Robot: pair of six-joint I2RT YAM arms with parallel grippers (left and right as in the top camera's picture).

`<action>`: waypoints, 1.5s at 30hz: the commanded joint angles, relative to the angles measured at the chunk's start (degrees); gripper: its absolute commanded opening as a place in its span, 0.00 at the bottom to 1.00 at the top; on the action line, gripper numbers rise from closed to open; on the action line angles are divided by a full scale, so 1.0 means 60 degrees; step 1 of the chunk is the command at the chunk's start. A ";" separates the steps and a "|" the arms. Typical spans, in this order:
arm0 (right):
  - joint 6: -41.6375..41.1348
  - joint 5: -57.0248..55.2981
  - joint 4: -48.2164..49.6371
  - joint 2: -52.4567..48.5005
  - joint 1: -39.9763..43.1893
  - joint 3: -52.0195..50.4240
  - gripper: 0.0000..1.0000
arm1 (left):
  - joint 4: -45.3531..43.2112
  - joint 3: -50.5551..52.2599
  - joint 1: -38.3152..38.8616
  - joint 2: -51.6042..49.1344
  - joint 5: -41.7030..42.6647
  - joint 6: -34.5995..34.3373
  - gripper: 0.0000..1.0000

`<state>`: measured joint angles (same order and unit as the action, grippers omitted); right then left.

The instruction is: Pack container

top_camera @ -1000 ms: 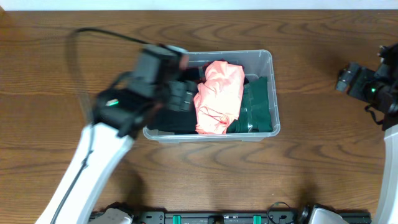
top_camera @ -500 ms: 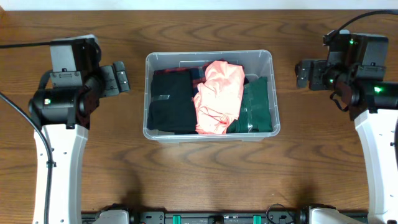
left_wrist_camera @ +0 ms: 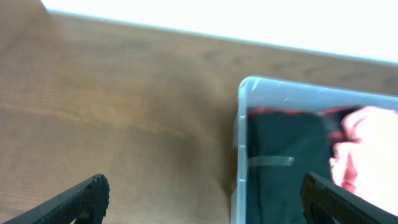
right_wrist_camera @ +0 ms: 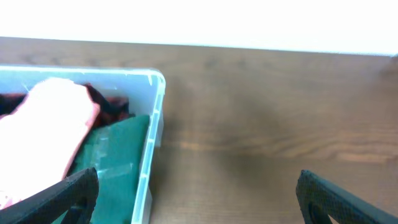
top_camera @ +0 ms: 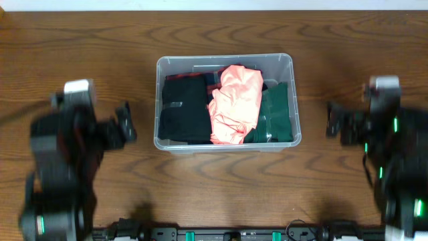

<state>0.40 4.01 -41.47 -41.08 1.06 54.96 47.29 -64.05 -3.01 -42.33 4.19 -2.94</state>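
Note:
The clear plastic container (top_camera: 225, 59) stands at the middle of the wooden table. It holds a folded black garment (top_camera: 182, 107), a crumpled salmon-pink garment (top_camera: 235, 102) and a folded dark green garment (top_camera: 273, 115). My left gripper (top_camera: 126, 122) is open and empty, left of the container. My right gripper (top_camera: 334, 122) is open and empty, to its right. The left wrist view shows the container's left rim (left_wrist_camera: 239, 137) and the black garment (left_wrist_camera: 283, 168). The right wrist view shows the right rim (right_wrist_camera: 152, 130), the green garment (right_wrist_camera: 109, 162) and the pink one (right_wrist_camera: 50, 118).
The bare wooden table (top_camera: 221, 181) lies all around the container. A dark rail with green fittings (top_camera: 234, 233) runs along the front edge. Both arms are blurred by motion in the overhead view.
Both arms have moved toward the front of the table, away from the far side. One second ago the left arm was over the container's left part; now it is clear of it.

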 commanded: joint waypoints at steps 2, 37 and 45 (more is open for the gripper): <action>-0.0131 -0.0076 0.0397 0.2765 -0.0124 -0.1945 0.99 | -0.0117 0.1665 -0.0051 0.2284 0.0270 0.0149 0.98; 0.0076 -0.0087 -0.1636 0.6757 -0.0120 -0.4328 0.99 | 0.3359 0.2211 -0.0051 0.4484 0.0266 0.0153 0.98; 0.0091 -0.0098 0.3781 0.6794 -0.0120 -0.7344 0.99 | 0.3359 0.2211 -0.0051 0.4484 0.0266 0.0153 0.98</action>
<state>0.71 3.81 -24.16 -0.75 0.80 15.51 67.37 -50.92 -3.01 -15.53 5.63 -2.74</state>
